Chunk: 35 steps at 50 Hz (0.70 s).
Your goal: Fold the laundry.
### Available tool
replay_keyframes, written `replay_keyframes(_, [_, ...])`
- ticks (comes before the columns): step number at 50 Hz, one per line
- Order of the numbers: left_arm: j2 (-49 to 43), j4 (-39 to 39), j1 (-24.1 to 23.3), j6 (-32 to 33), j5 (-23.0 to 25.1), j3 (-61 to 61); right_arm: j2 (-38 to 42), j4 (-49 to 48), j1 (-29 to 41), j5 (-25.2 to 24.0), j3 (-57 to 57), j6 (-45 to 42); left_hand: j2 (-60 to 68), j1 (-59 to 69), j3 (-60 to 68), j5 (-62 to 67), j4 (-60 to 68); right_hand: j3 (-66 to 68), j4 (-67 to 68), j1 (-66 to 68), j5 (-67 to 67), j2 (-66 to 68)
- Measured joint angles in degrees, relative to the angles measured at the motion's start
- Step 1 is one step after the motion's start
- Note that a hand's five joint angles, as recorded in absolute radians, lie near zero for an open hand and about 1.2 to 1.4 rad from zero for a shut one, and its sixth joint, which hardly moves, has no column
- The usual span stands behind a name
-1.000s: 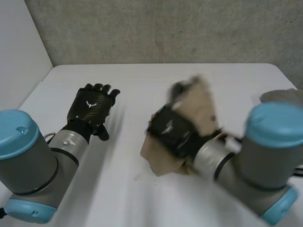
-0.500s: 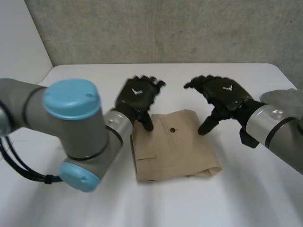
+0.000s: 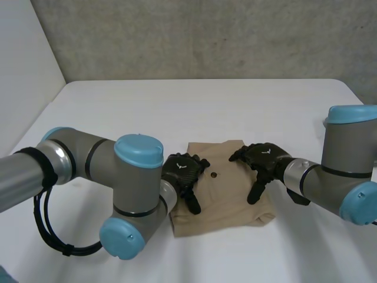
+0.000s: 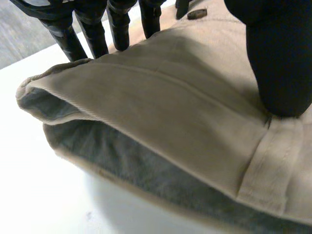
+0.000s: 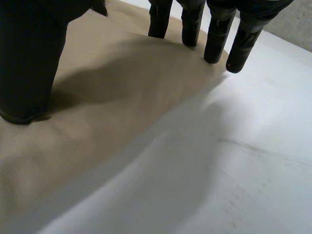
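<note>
Both left hand and right hand press squarish folded trousers, fingers spread; waistband leftward.

Left robot hand, right robot hand: palms down, fingers spread, thumbs planted.

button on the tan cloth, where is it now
In the head view the button sits on the folded cloth's far half, between the left hand and the right hand.
</note>
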Motion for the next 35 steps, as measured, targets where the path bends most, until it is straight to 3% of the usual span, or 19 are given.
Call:
replay_keyframes(11, [4.90, -0.82, 0.38, 2.95, 0.50, 0.64, -2.49, -0.13, -0.42, 2.02, 1.16, -3.24, -0.70, -1.33, -0.48, 0.00, -0.32, 0.00, 0.00, -1.68, 0.00, 0.00])
replay_keyframes(20, [19.28, -0.63, 1.75, 2.98, 2.85, 0.57, -19.01, -7.46, -2.48, 4.74, 10.63, 6.83, -0.70, -1.33, -0.48, 0.00, -0.32, 0.00, 0.00, -1.68, 0.00, -0.01])
replay_keyframes(26, [25.86, -2.02, 2.71, 2.43, 10.95, 0.93, -26.20, -8.54, -6.60, 6.36, 17.64, 15.10, -0.70, -1.33, -0.48, 0.00, -0.32, 0.00, 0.00, -1.68, 0.00, 0.00])
replay_keyframes(35, [27.81, -7.18, 3.74, 0.74, 20.36, 2.17, -28.27, -7.84, -9.32, 5.51, 26.01, 18.32, -0.70, -1.33, -0.48, 0.00, -0.32, 0.00, 0.00, -1.68, 0.00, 0.00])
